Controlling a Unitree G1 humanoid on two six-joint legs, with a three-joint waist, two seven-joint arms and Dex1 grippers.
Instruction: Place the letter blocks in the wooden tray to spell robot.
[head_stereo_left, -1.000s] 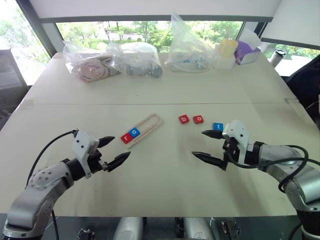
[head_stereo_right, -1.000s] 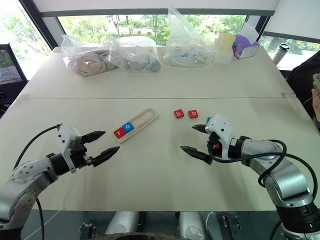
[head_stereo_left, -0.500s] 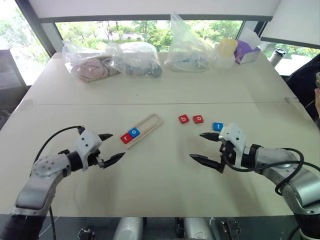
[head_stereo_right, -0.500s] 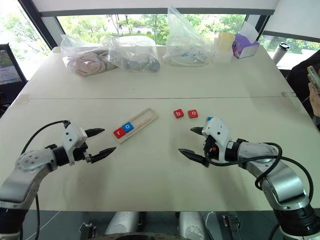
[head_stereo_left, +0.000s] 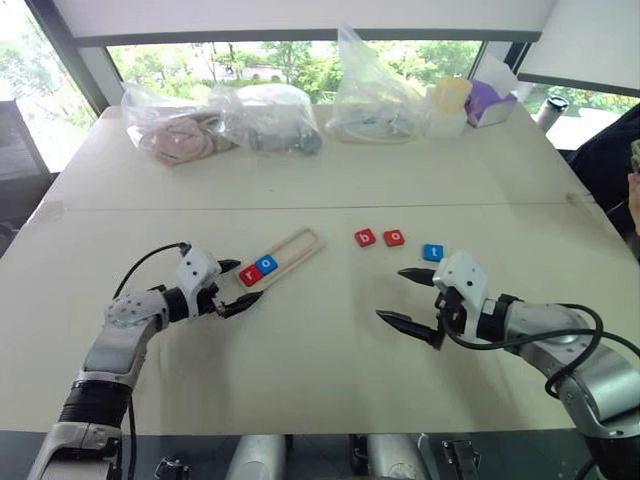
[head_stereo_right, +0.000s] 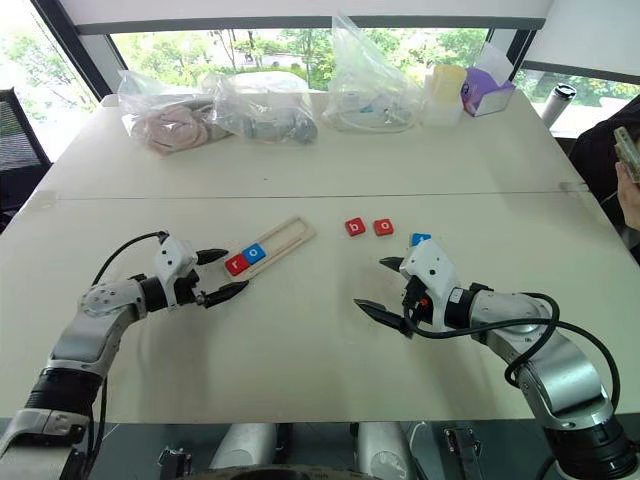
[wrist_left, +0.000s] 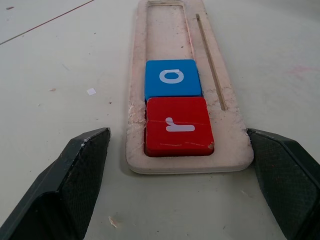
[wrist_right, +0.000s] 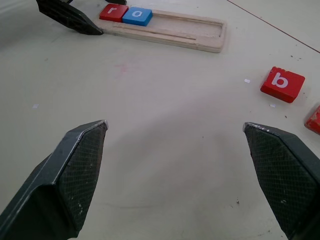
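Black jaws of the right gripper (head_stereo_left: 408, 298) hang released over bare bench (head_stereo_left: 320, 370), nearest the camera, holding nothing; the forearm comes in from the right and the gripper points toward the left and slightly down. Just beyond it, touching the bench, lies the blue t block (head_stereo_left: 432, 252), the closest loose tile to this arm. Farther and to the left sit the red b block (head_stereo_left: 365, 238) and the red o block (head_stereo_left: 394, 238), side by side and near each other, well apart from the tray.

On the left side, the left gripper (head_stereo_left: 240, 282) is low at the near end of the wooden tray (head_stereo_left: 300, 245), jaws spread wide and empty, one finger on either side of that end; whether they touch the rim I cannot tell. Tray's long axis runs away from these jaws, angled toward the far right. Inside it, the red r block (wrist_left: 177, 125) fills the nearest slot, and the blue o block (wrist_left: 172, 78) touches it in the next; three slots beyond stay vacant.

Judgement: next tile wanted is b, and it lies on the right arm's side, beyond and left of its jaws. Left arm looks placed to steady the tray.
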